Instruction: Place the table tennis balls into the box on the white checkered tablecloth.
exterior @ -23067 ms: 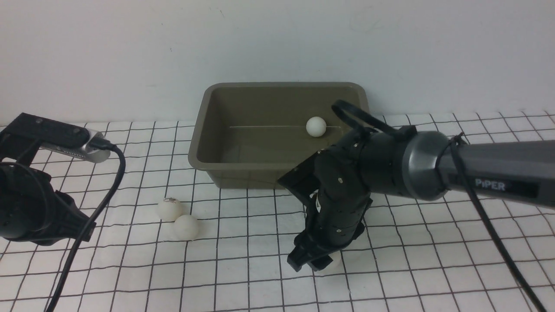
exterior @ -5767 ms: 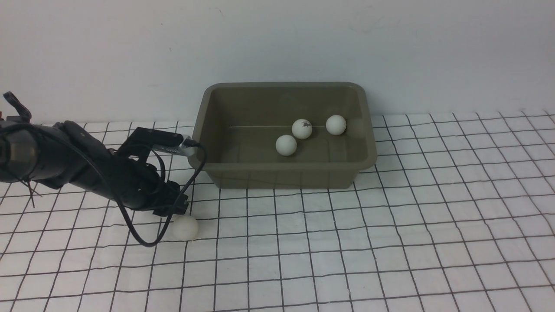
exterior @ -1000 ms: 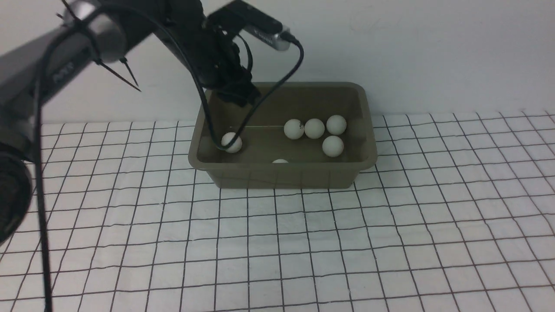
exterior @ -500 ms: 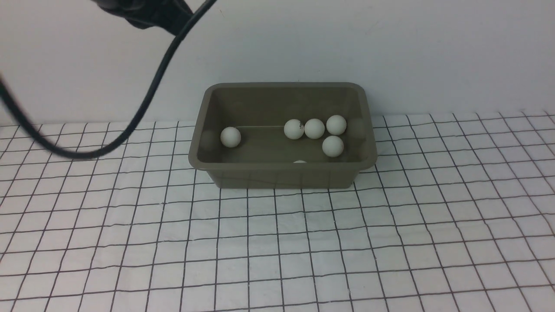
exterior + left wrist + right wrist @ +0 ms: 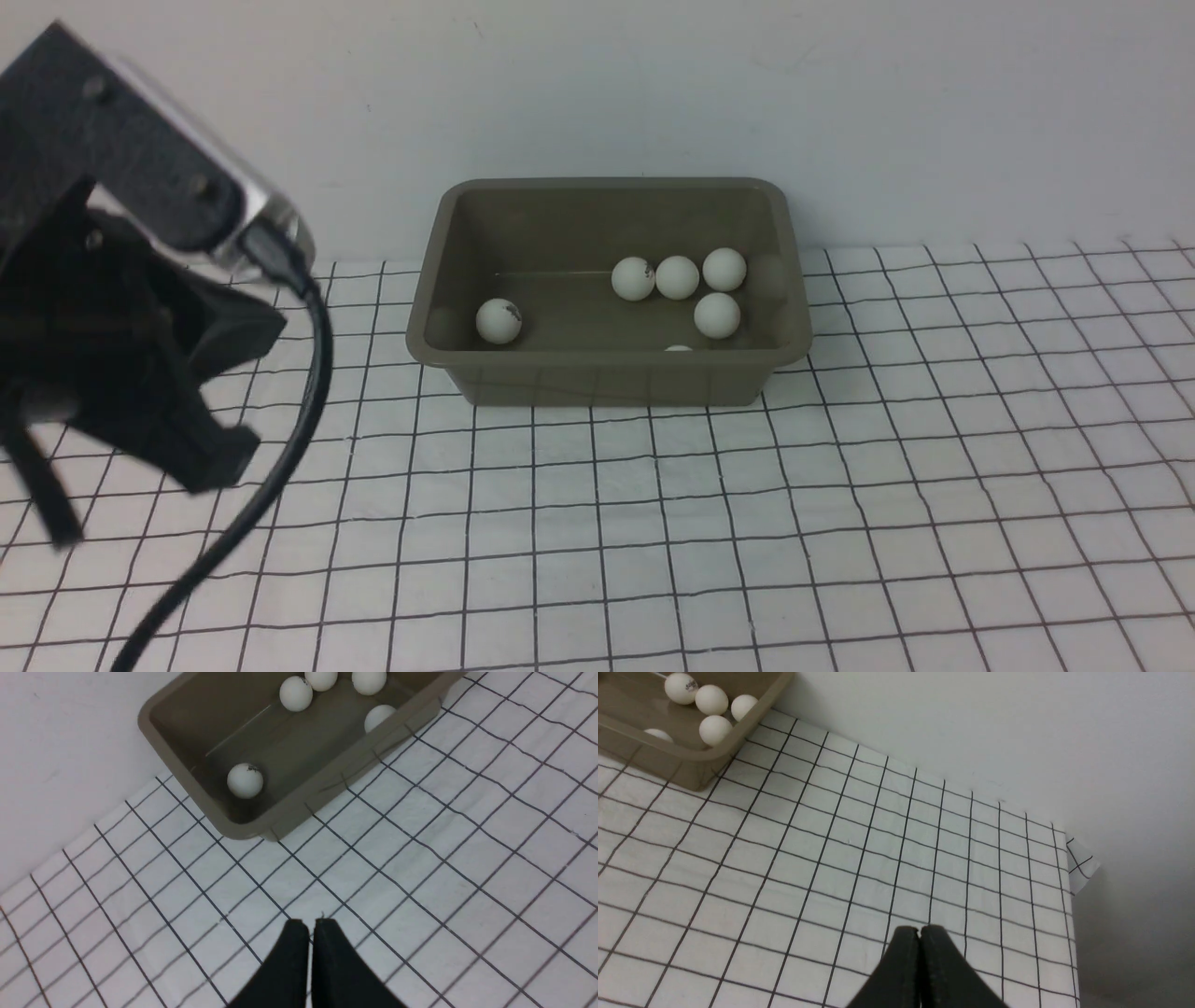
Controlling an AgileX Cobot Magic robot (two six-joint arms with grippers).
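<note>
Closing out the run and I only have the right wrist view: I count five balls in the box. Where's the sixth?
Observer: The sixth ball is in the box too, alone near its left end.
Operator: Is the left arm holding anything?
Observer: No. The left gripper has its jaws shut on nothing, above the tablecloth.
</note>
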